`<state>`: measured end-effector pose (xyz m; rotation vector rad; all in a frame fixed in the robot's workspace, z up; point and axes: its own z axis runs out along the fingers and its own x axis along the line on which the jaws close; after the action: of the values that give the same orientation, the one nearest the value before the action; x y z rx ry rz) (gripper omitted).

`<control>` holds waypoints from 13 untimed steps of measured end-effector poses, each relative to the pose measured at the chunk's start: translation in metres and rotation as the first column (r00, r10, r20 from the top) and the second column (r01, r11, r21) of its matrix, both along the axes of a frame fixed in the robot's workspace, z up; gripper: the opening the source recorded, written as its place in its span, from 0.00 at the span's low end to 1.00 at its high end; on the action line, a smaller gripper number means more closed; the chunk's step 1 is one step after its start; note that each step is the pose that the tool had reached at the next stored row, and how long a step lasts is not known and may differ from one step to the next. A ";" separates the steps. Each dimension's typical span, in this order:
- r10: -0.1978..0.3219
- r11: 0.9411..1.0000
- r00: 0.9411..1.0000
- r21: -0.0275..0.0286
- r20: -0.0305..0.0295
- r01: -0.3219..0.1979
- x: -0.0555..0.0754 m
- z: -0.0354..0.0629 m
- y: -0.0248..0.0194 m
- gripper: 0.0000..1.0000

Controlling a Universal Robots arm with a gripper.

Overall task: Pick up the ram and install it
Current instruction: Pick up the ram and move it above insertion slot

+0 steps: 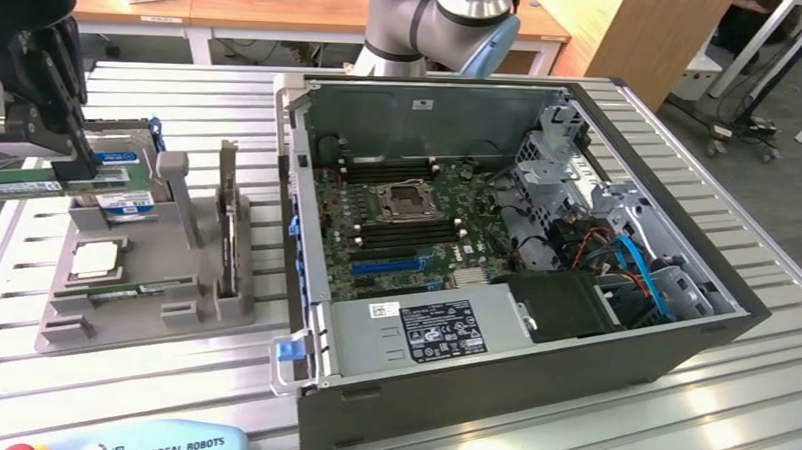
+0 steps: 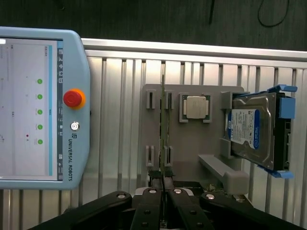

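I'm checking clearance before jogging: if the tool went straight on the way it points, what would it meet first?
Probably the grey plastic parts holder: the tool points straight at it. The thin green ram strip it grips would likely touch first; depth is unclear.

Slatted aluminium table (image 1: 168, 382) with grey parts holder (image 1: 130, 321), open computer case (image 1: 502, 394) and teach pendant (image 2: 72, 158)

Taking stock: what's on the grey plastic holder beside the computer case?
A square silver processor chip and a blue-labelled metal hard drive. The black gripper, gripping the thin green ram, hides one holder edge.
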<state>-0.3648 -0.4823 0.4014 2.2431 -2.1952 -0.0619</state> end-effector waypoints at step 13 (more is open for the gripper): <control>0.000 1.000 1.000 0.000 -0.002 0.000 0.048 -0.0001 -0.0007 0.11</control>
<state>-0.3168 -0.4830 0.4013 2.2423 -2.1944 -0.0638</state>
